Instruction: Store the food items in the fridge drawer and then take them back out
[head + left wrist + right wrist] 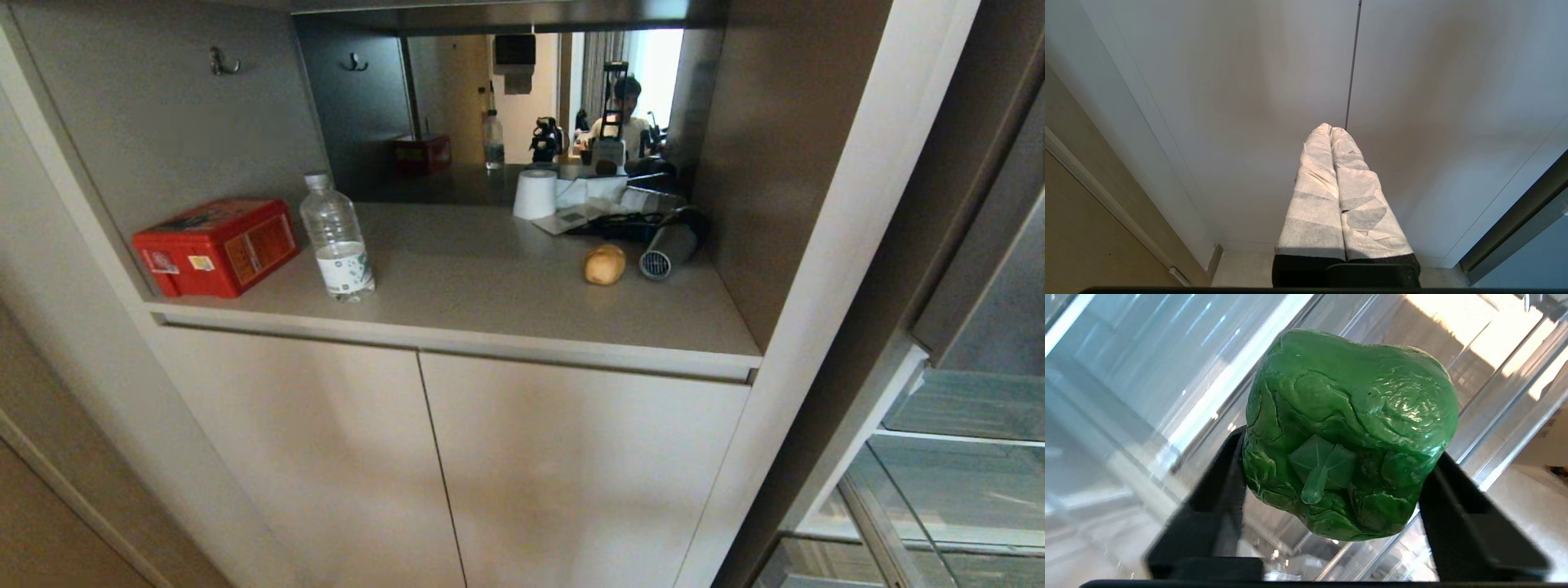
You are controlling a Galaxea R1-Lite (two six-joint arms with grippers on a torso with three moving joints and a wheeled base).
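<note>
Right tool point(1331, 486) was clamped on the green bell pepper point(1347, 428), a black finger on each side of it, stem end toward the wrist camera, with clear glass panels point(1147, 375) of the fridge interior behind it. Left tool point(1331, 130) sat parked facing the lower cabinet doors point(1249, 102), its white-wrapped fingers pressed together, nothing between them. Potato point(604, 265) lay on the counter point(490, 302) near the right edge, just beside the hair dryer point(671, 245); white paper roll point(535, 194) sat toward the back edge.
</note>
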